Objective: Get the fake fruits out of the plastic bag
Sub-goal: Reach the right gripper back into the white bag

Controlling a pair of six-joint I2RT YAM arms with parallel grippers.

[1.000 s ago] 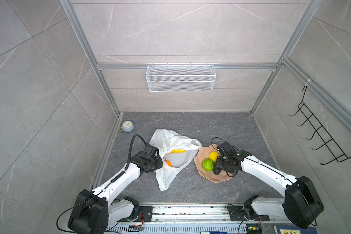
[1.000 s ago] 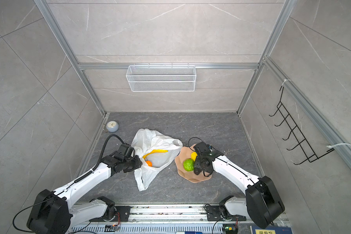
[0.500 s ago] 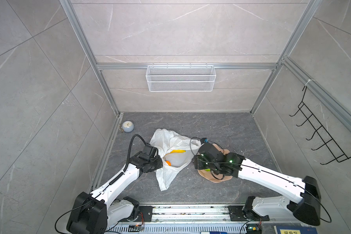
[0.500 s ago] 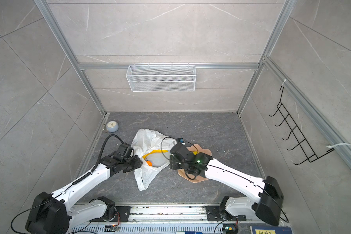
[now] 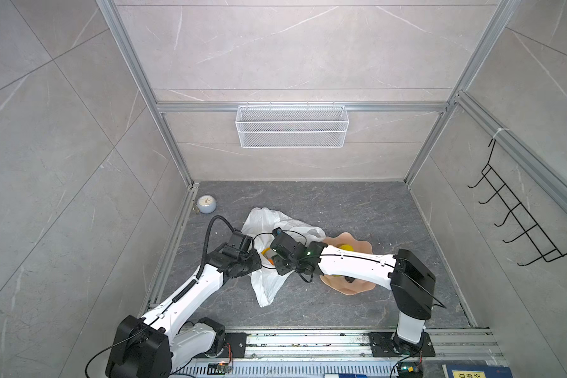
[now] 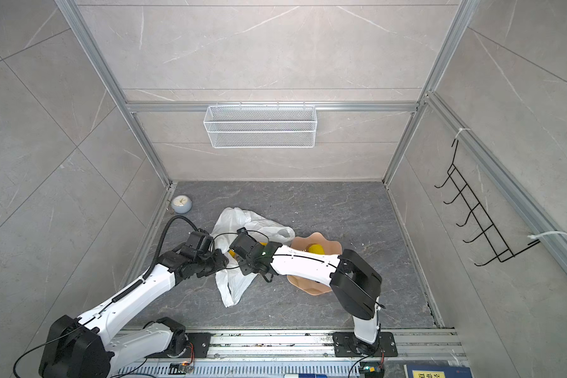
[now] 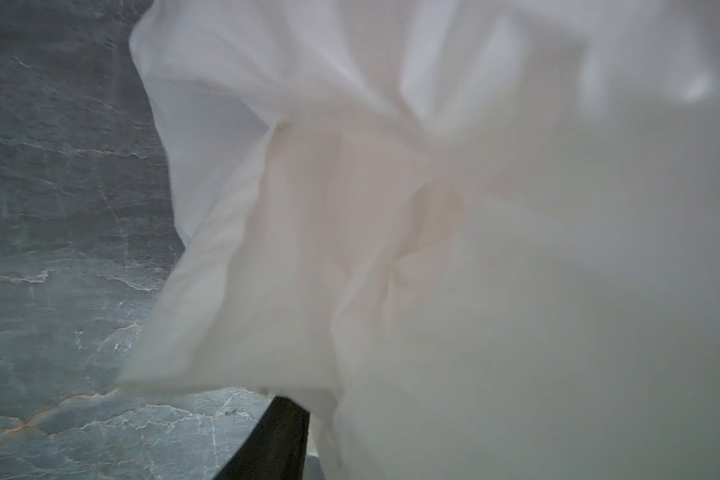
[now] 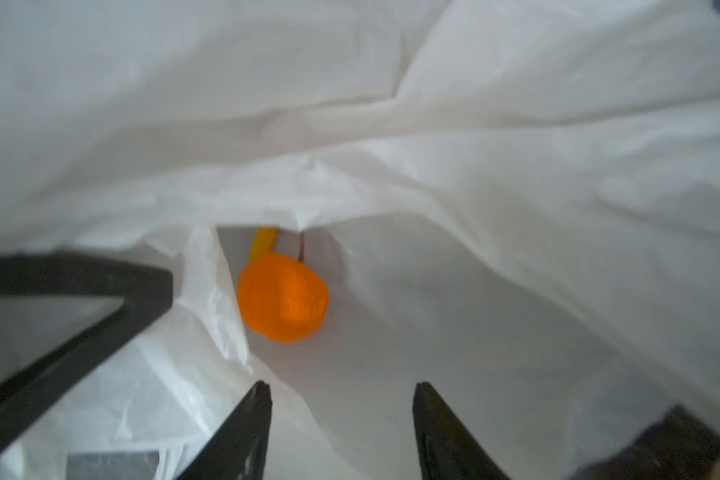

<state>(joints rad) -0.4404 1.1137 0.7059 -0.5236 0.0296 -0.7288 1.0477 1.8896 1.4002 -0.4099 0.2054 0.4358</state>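
A: Where is the plastic bag?

B: The white plastic bag (image 5: pixel 264 288) lies crumpled on the grey bench (image 5: pixel 341 203), left of centre in both top views. The pink scalloped plate (image 5: pixel 354 289) sits just beside it.

A: And the fake fruits?

B: The right wrist view looks into the bag. An orange (image 8: pixel 282 297) rests on the plastic inside, and a yellow banana tip (image 8: pixel 262 243) shows just behind it under a fold. A bumpy yellow fruit (image 6: pixel 315 249) lies on the plate, partly hidden by the right arm.

A: What is the right claw doing?

B: The right arm stretches across the plate, and the right claw (image 8: pixel 342 386) is inside the bag's mouth. Its two fingers are spread with nothing between them. The orange lies near, ahead of the tips, and is not touched.

A: The left one?

B: The left claw (image 5: pixel 257 259) is at the bag's near-left edge. Plastic is draped over most of its wrist view, and only one dark finger (image 7: pixel 275 436) shows beneath the film. Whether it pinches the bag cannot be told.

A: Anything else?

B: A white wire mesh basket (image 5: pixel 292 126) hangs on the back wall. A small round clock (image 5: pixel 207 203) stands in the far left corner, well apart from the bag.
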